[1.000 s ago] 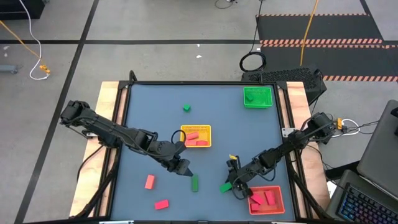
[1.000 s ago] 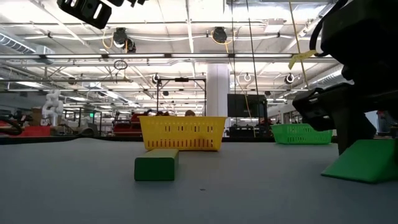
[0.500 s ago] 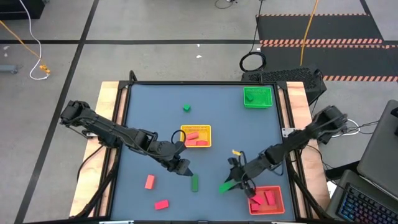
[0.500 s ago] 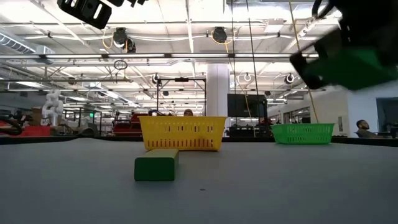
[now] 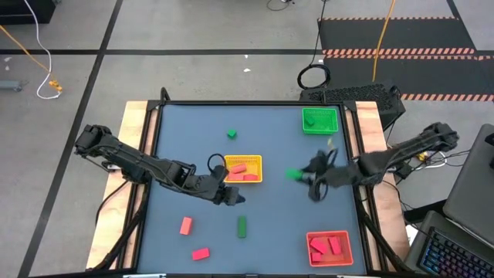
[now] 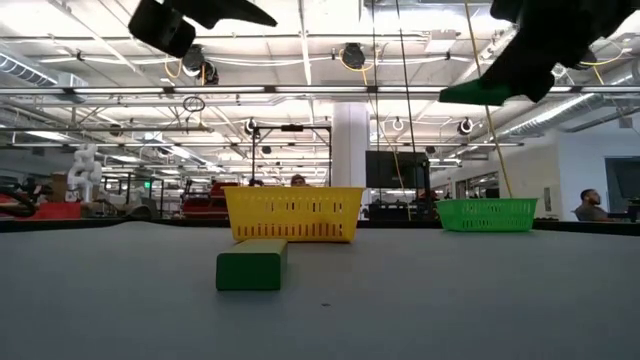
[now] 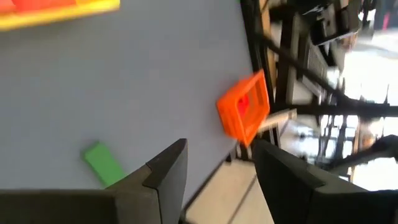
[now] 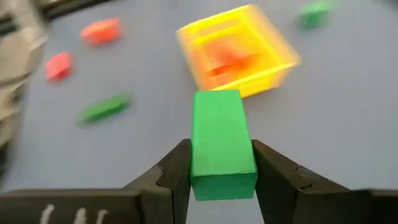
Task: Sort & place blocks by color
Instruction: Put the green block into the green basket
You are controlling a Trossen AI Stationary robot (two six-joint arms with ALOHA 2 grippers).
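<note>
Green block [image 8: 222, 144] sits pinched between the two fingers of the right hand [image 5: 302, 176], held by its long sides well above the table [image 5: 278, 147] — the low view shows it hanging high over the surface. Seen from above, the hand is just to the 3 o'clock side of the yellow tray [image 5: 243, 169], and the green tray [image 5: 319, 120], which I judge to be its goal, lies toward 1 o'clock near the table's far right corner. The grip covers only part of the block's length, so a quick swing could make it twist or slip out and fall short of the tray, perhaps among the red pieces in the yellow one. Letting go too high could bounce it off the tray's rim. The left hand [image 5: 227, 198] hovers at 7 o'clock from the yellow tray, fingers spread and holding nothing, with the green bar [image 5: 241, 226] on the table just beyond it toward 5 o'clock — a descent that is off-line could nudge that bar instead of straddling it. Two red blocks [image 5: 185, 225] lie loose near the front left, and the orange tray [image 5: 331, 247] sits at front right.
</note>
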